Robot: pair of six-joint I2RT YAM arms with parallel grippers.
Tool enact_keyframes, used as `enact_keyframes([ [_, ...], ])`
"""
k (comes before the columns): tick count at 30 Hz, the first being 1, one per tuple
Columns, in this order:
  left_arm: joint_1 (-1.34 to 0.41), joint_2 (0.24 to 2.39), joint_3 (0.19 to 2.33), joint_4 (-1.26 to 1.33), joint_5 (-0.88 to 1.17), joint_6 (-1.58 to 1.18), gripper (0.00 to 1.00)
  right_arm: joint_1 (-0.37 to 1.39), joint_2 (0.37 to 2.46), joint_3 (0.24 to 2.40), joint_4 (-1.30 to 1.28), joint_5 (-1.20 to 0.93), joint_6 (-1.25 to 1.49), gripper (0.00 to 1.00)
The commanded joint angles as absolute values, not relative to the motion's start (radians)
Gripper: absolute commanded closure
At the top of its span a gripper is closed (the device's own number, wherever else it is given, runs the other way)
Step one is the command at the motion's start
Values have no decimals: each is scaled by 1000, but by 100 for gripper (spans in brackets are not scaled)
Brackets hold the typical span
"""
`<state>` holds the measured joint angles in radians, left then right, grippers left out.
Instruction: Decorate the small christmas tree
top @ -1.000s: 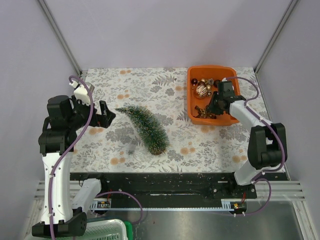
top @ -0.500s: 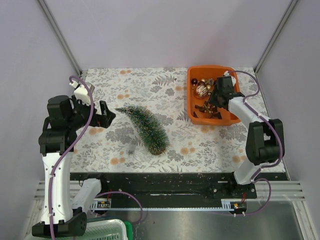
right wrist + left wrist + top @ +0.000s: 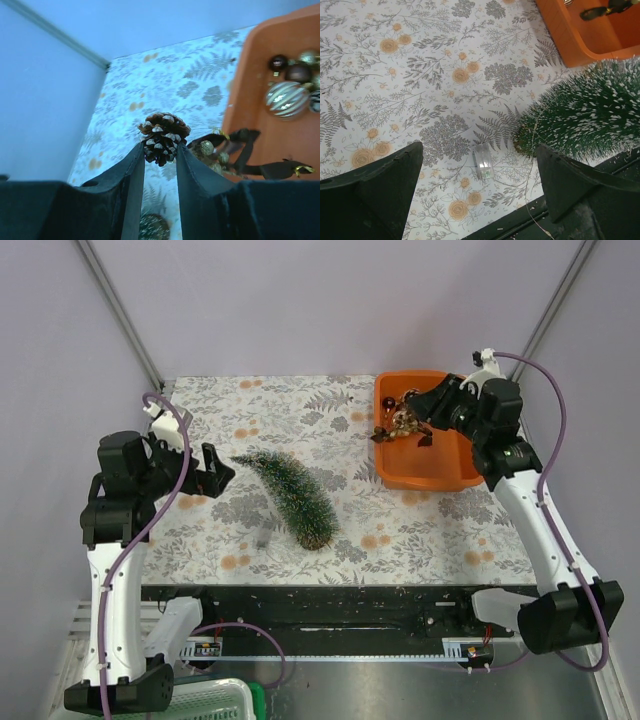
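The small christmas tree (image 3: 288, 495) lies on its side on the flowered cloth, its tip pointing back-left and its wide end toward the near edge. Part of the tree (image 3: 590, 120) also fills the right of the left wrist view. My right gripper (image 3: 160, 147) is shut on a frosted brown pine cone (image 3: 162, 135). The cone (image 3: 403, 421) hangs over the left rim of the orange tray (image 3: 425, 480). A black ribbon with gold beads (image 3: 235, 145) dangles beside it. My left gripper (image 3: 212, 472) stands open and empty, just left of the tree's tip.
The tray holds several baubles, among them a striped ball (image 3: 286, 97). A small clear plastic piece (image 3: 482, 161) lies on the cloth left of the tree's wide end. The table's black front rail (image 3: 330, 605) runs along the near edge.
My right arm has risen out of the tray with the pine cone and swung it toward the tray's left rim. The left arm has barely moved.
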<state>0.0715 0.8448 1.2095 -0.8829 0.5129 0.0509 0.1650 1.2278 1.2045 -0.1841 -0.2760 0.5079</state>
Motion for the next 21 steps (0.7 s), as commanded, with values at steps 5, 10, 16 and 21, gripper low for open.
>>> enact_keyframes([
  [5,77,825,1190,-827,571,29,1,348,1108,1357,-239,-479,512,70],
  [10,77,812,1198,-828,571,29,1,445,1091,1431,-223,-524,557,71],
  [16,77,798,1193,-827,577,21,1,583,1104,1496,-187,-558,609,71],
  [21,77,788,1190,-827,578,17,1,701,1153,1537,-160,-557,617,70],
])
